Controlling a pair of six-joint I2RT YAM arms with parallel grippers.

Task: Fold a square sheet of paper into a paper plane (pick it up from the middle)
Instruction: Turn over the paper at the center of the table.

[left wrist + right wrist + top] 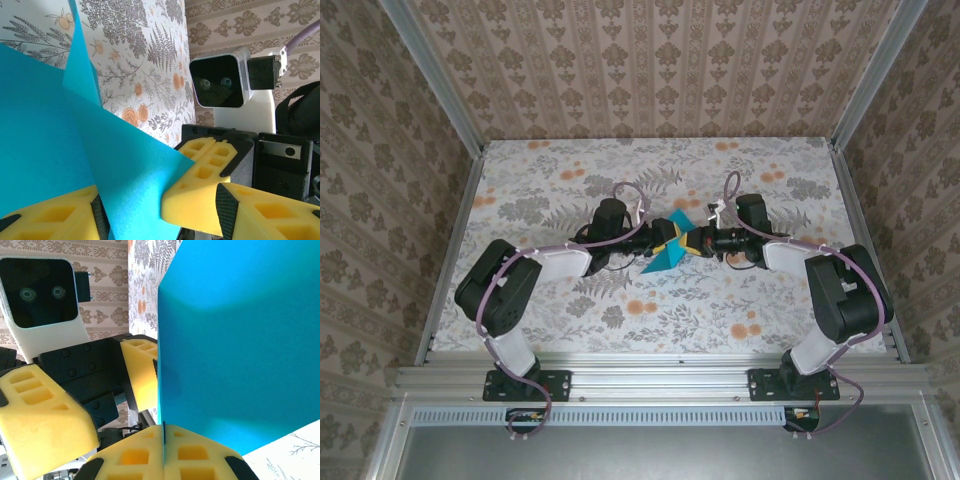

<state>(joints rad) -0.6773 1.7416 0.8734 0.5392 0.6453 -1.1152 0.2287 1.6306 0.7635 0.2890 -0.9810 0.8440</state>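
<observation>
Right tool [164,440] clamped on thin teal-blue square sheet of paper [665,252], partly folded. Left tool [157,220] released, pads [50,217] astride sheet. Close squarely and gently; don't tug.

Matt teal paper sheet [240,340], yellow foam claw pads [200,175], seemingly cloth-covered table [570,170]

The teal-blue square sheet of paper [658,262], creased into angled flaps, stands on edge above the middle of the table [570,170], pinched in my right end effector [163,432].
</observation>
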